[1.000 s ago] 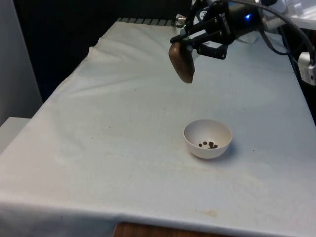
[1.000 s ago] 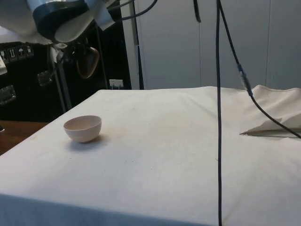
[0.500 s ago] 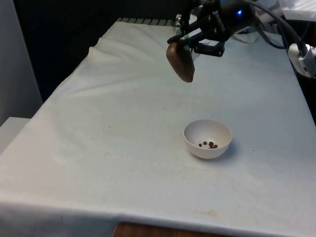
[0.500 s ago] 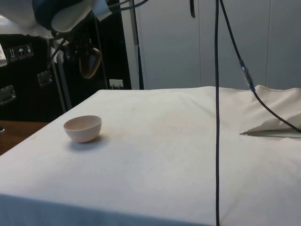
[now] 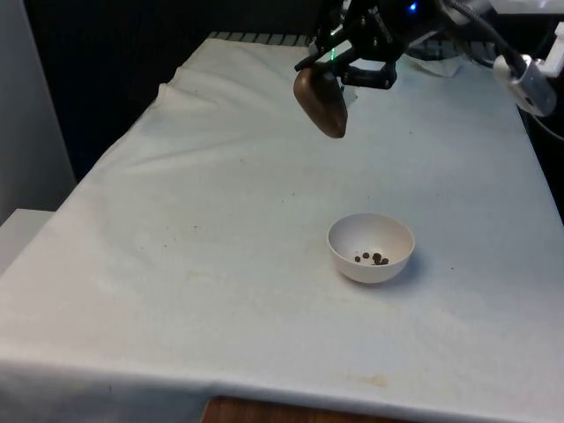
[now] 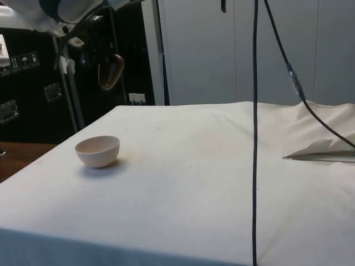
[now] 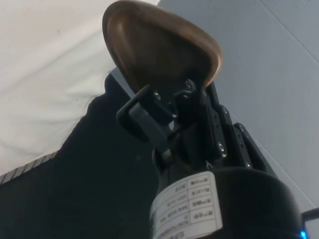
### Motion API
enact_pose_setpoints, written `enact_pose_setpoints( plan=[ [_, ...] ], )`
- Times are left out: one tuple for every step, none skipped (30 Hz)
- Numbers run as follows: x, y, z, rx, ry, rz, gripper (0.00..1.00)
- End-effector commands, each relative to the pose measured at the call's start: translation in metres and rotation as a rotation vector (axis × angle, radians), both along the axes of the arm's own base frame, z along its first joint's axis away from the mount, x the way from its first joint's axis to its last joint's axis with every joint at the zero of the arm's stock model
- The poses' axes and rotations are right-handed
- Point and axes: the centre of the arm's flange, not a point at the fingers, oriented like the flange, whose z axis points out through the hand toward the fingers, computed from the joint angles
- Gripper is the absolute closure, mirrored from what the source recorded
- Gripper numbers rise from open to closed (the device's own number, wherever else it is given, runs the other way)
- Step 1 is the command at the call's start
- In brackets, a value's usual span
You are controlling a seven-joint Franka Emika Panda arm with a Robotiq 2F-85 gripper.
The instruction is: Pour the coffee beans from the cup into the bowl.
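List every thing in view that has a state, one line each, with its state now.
cup: brown, held in the air by the claw, tipped over, away from the bowl.
claw: shut on the cup's rim.
bowl: white, upright on the cloth, a few coffee beans inside.
cloth: spread over the table, rumpled at one end in the side view.

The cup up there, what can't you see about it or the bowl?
- Inside of the brown cup in the front view: its mouth faces away.
- Beans in the white bowl: the side view's near wall hides them.
- Bean count: too small in the front view.
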Motion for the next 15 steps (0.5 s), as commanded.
enact_pose_setpoints(
  plan=[
    [-0.001, -0.002, 0.003, 0.023, -0.002, 0.005, 0.88],
    [-0.001, -0.003, 0.003, 0.028, -0.001, 0.0, 0.88],
    [-0.002, -0.005, 0.005, 0.037, 0.001, -0.007, 0.88],
    [-0.001, -0.004, 0.003, 0.02, 0.003, -0.014, 0.88],
    [-0.002, -0.006, 0.006, 0.041, 0.002, -0.011, 0.88],
    [-0.003, -0.007, 0.006, 0.044, 0.002, -0.015, 0.88],
    [-0.003, -0.008, 0.007, 0.048, 0.003, -0.018, 0.88],
    [-0.004, -0.009, 0.008, 0.051, 0.004, -0.022, 0.88],
    [-0.004, -0.01, 0.008, 0.055, 0.005, -0.024, 0.88],
    [-0.005, -0.011, 0.008, 0.057, 0.007, -0.028, 0.88],
    [-0.006, -0.013, 0.008, 0.058, 0.008, -0.031, 0.88],
    [-0.007, -0.014, 0.009, 0.061, 0.009, -0.036, 0.88],
    [-0.008, -0.016, 0.009, 0.066, 0.012, -0.041, 0.88],
    [-0.008, -0.016, 0.007, 0.05, 0.019, -0.051, 0.88],
    [-0.009, -0.017, 0.009, 0.067, 0.013, -0.043, 0.88]
  ],
)
